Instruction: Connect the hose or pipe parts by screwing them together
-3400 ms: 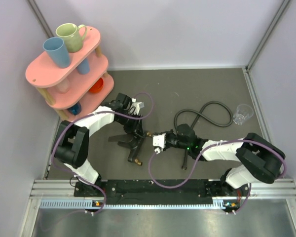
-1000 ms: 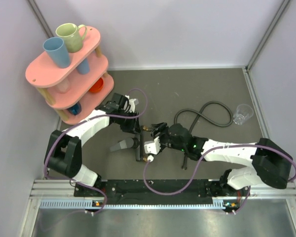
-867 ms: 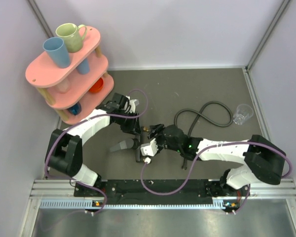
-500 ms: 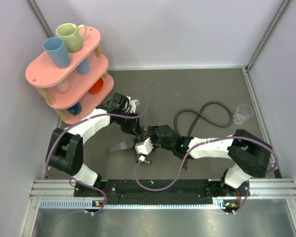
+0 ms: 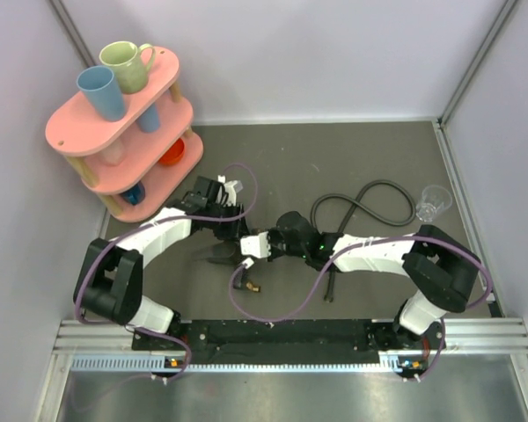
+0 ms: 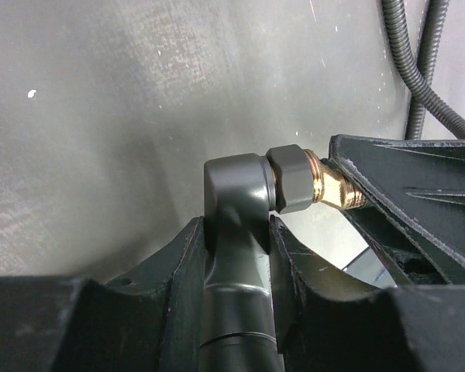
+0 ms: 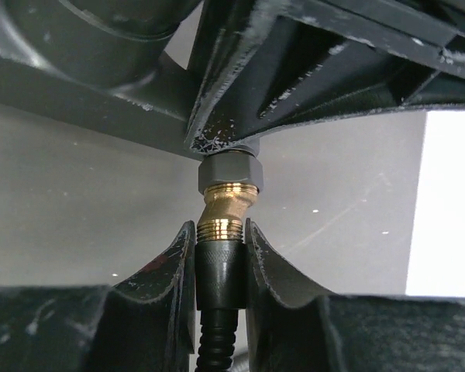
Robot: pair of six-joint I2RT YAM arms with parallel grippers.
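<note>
The dark grey forked fitting (image 6: 236, 194) stands clamped between the fingers of my left gripper (image 6: 236, 229), which is shut on its body. One brass threaded end (image 6: 329, 186) sticks out to the right behind a grey hex nut (image 7: 229, 172). My right gripper (image 7: 219, 236) is shut on the black knurled end nut (image 7: 219, 267) of the hose. That nut meets the brass end (image 7: 226, 209) head-on. From above, both grippers meet at the fitting (image 5: 239, 264), whose other brass end (image 5: 253, 286) points toward me. The rest of the hose (image 5: 370, 189) loops behind the right arm.
A pink three-tier shelf (image 5: 70, 132) with mugs and cups stands at the back left, close to the left arm. A clear plastic cup (image 5: 433, 202) sits at the right by the hose loop. Walls close in the mat on three sides.
My right gripper has moved left up to the fitting and closed on the hose's end nut. The left gripper has kept its grip, shifting slightly with the fitting.
</note>
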